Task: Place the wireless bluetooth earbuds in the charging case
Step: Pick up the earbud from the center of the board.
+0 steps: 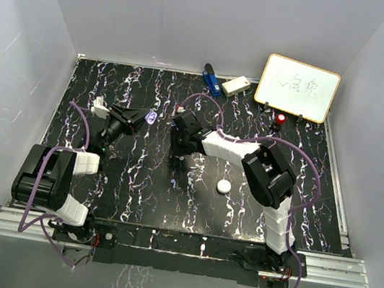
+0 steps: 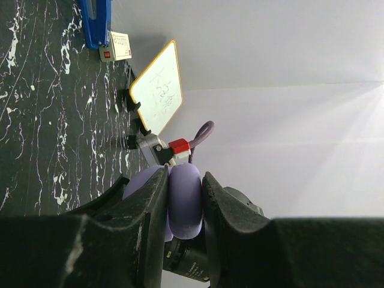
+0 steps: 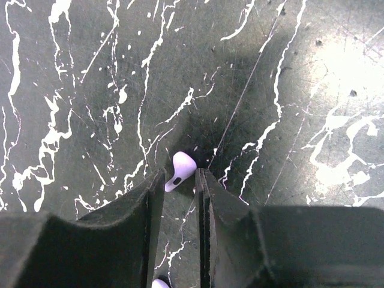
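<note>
Left fingers [image 2: 141, 219] clamp the charging case [image 2: 185, 201]; right fingers [image 3: 139, 225], narrowly straddling a rounded earbud [image 3: 180, 170], grip unclear, could squirt it away.

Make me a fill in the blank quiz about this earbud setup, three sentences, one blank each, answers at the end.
1. The left claw is shut on a round, pale ____ charging case.
2. The earbud between the right claw fingertips rests on the ____-and-white marbled table.
3. In the top view, the whiteboard stands at the table's far ____ corner.
Answers: purple; black; right.
</note>
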{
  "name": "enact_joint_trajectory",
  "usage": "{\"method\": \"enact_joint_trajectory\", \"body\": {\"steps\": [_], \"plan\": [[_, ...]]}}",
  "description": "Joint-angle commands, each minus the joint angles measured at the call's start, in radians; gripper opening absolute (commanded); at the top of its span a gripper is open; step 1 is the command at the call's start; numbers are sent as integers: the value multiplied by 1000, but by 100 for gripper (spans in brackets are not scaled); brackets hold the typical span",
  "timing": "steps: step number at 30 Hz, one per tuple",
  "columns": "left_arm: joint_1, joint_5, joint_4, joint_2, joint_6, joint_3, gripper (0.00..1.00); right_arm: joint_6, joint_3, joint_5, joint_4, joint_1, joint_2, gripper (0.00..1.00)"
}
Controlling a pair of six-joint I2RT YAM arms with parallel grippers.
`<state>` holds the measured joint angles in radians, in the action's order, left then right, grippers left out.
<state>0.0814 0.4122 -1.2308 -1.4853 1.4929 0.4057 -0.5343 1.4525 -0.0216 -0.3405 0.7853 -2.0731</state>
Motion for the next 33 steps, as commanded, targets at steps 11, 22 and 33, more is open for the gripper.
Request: {"method": "enact_joint_trajectory", "body": {"steps": [11,22,33], "plan": [[-5,16,-79,-7,9,-13,0,-18,61,21,-22,2,-19,13],[-5,34,-82,-15,18,-7,0,71,32,76,21,0,23,0],[-5,83,-95,-57,71,43,0,171,-462,-29,715,-90,428,0]]}}
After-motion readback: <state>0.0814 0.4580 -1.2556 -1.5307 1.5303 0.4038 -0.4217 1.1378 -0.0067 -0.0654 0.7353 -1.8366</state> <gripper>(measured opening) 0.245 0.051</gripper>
